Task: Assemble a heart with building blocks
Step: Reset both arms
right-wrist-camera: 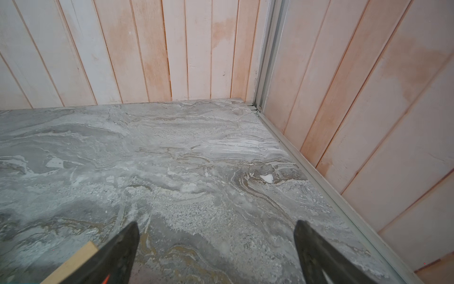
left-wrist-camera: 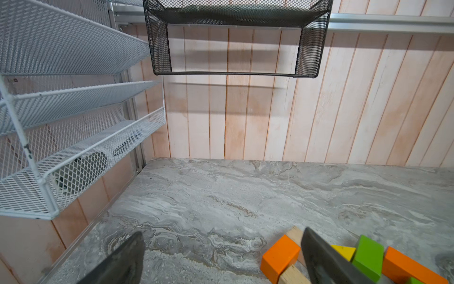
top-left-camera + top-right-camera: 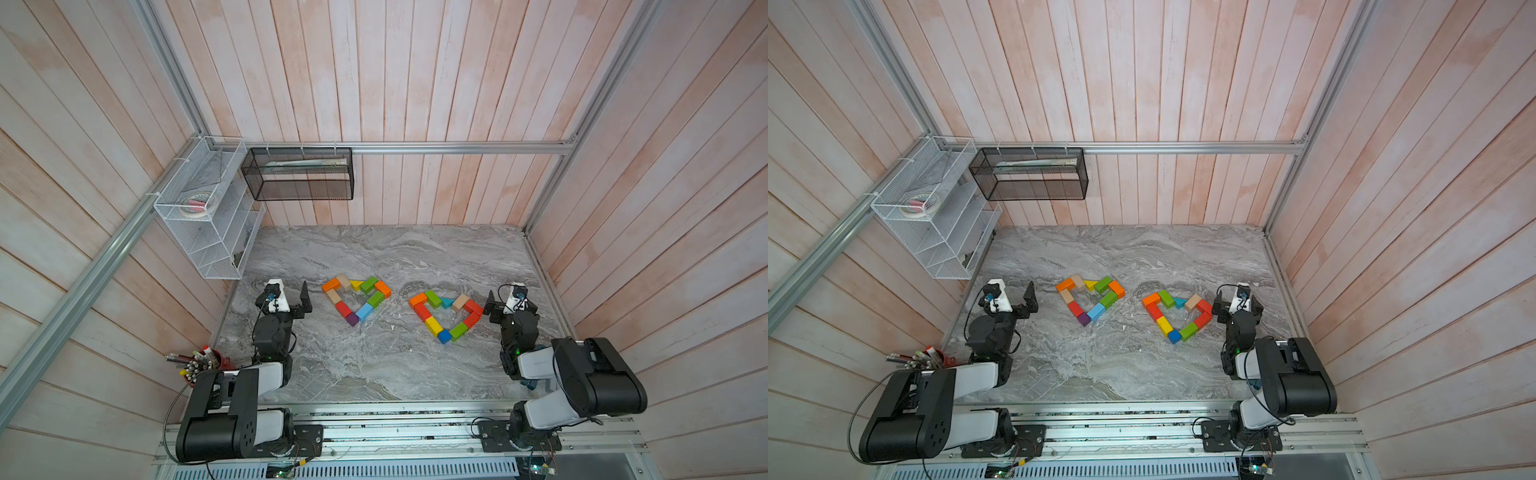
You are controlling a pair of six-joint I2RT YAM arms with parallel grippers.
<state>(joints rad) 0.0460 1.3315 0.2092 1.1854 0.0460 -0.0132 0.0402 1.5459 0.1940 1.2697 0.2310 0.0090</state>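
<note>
The building blocks lie on the marble table (image 3: 374, 365) as two heart outlines. The left heart has an orange block (image 3: 331, 284), a green one (image 3: 368, 284) and a purple tip (image 3: 352, 319). The right heart has a red block (image 3: 473, 307) and a blue tip (image 3: 444, 336). My left gripper (image 3: 291, 293) is open just left of the left heart; in the left wrist view it (image 2: 223, 231) holds nothing, with an orange block (image 2: 280, 258) beside one finger. My right gripper (image 3: 509, 299) is open just right of the right heart, empty (image 1: 216, 222), with a tan block (image 1: 73, 263) at its side.
A white mesh rack (image 3: 208, 208) hangs on the left wall and a black mesh basket (image 3: 299, 174) on the back wall. A red cup of pens (image 3: 208, 359) stands by the left arm's base. Wooden walls enclose the table on three sides.
</note>
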